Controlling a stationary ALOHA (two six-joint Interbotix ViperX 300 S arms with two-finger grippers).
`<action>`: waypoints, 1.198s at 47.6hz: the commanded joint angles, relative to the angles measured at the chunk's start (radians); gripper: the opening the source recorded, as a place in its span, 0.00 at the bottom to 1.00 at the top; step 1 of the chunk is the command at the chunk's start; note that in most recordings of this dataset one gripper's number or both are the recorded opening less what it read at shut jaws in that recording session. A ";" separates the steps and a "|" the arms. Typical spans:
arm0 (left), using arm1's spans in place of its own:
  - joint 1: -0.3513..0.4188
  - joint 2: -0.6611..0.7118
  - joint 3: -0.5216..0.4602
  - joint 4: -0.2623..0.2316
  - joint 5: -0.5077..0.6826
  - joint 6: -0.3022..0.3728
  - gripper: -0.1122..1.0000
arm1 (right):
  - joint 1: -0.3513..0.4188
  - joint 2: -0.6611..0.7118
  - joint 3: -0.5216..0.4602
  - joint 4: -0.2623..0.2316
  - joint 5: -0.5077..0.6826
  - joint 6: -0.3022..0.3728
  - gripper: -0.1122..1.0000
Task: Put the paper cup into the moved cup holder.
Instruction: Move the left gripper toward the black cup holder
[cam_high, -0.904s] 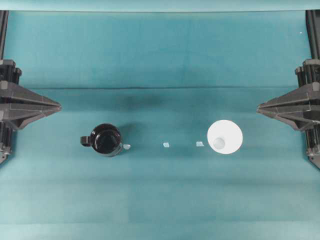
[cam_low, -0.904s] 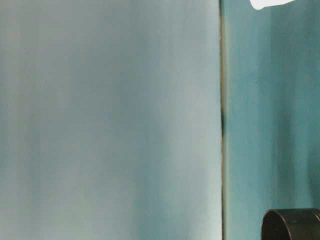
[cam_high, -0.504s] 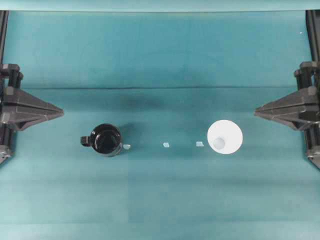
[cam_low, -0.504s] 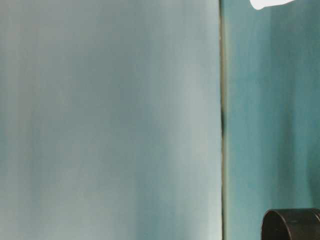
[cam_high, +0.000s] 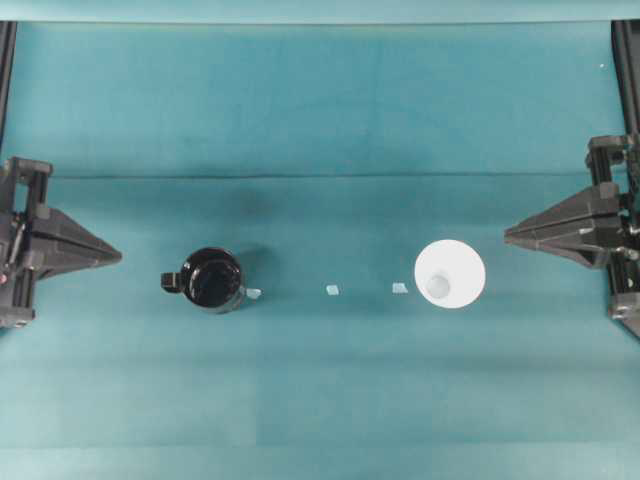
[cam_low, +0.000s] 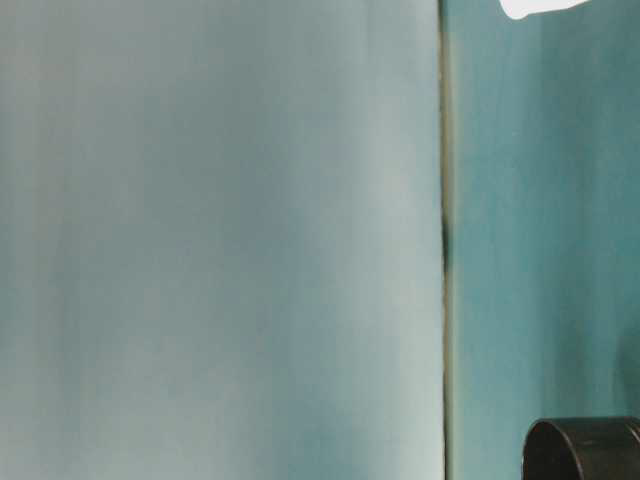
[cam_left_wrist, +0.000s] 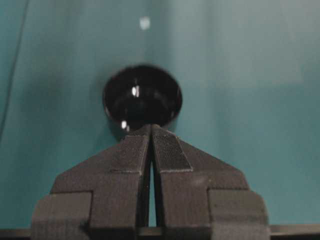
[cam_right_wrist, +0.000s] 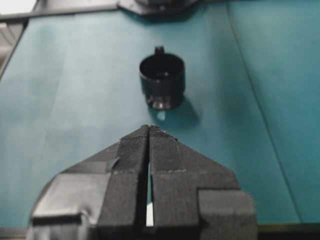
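Both grippers are sitting pinched shut, holding nothing. The cup holder (cam_high: 212, 280) is standing ahead of the left gripper (cam_high: 116, 257); the paper cup (cam_high: 450, 274) is resting near the right gripper (cam_high: 509, 236). No writing is showing.

A teal cloth (cam_high: 320, 110) covers the counter from edge to edge in the overhead view, with a faint straight crease (cam_high: 320, 177) running across it from left to right a little above the middle. Three small pale scraps lie on the cloth in a level row, spaced apart: the left scrap (cam_high: 254, 294), the middle scrap (cam_high: 332, 290) and the right scrap (cam_high: 400, 288). In the table-level view a broad, pale, blurred panel (cam_low: 220, 240) fills the left and middle, and a dark vertical seam (cam_low: 444, 240) divides it from the teal surface on the right.
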 joint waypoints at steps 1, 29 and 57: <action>-0.002 0.018 0.000 0.002 0.000 0.000 0.10 | 0.002 0.003 -0.025 0.003 0.003 0.009 0.12; 0.006 0.239 0.109 0.002 -0.207 -0.084 0.10 | 0.000 0.008 -0.023 0.003 0.048 0.011 0.12; 0.006 0.370 0.150 0.002 -0.347 -0.115 0.10 | -0.006 0.011 -0.021 0.003 0.061 0.011 0.12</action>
